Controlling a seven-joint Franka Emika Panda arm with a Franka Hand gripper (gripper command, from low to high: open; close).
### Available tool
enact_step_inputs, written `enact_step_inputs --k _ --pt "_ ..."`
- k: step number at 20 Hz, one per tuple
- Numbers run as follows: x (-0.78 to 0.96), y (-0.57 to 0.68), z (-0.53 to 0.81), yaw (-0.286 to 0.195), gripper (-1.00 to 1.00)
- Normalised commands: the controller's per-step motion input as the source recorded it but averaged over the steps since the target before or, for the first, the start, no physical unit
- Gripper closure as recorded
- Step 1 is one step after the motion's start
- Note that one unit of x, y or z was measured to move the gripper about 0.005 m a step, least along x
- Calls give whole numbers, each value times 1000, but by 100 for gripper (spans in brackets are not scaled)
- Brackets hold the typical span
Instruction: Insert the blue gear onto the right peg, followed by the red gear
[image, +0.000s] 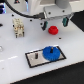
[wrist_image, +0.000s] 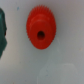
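Note:
The blue gear (image: 50, 52) lies flat on the right end of a black base plate (image: 31, 60), apparently seated on its right peg. The red gear (image: 53, 29) lies on the white table behind the plate. In the wrist view the red gear (wrist_image: 41, 27) shows its raised hub and dark centre hole. My gripper (image: 55, 23) hovers just above the red gear, open and empty, with one finger (image: 46, 22) on each side of the gear. A dark shape (wrist_image: 2, 30) at the wrist view's edge may be one finger.
A small white peg (image: 34, 56) stands on the left part of the base plate. A beige and white block-like object (image: 19, 27) stands at the exterior view's left. A black cable (image: 20, 10) arcs above it. The white table (image: 70, 65) ends at the near side.

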Motion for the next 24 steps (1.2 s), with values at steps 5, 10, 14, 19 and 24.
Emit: enact_step_inputs --k 5,10,14,19,24 --pt "-209 206 -337 0 -100" --pt "-232 61 -401 0 -100" --pt "-336 -120 -319 0 -100" --pt "-332 -216 -223 0 100" --pt "-324 -128 -174 0 100"
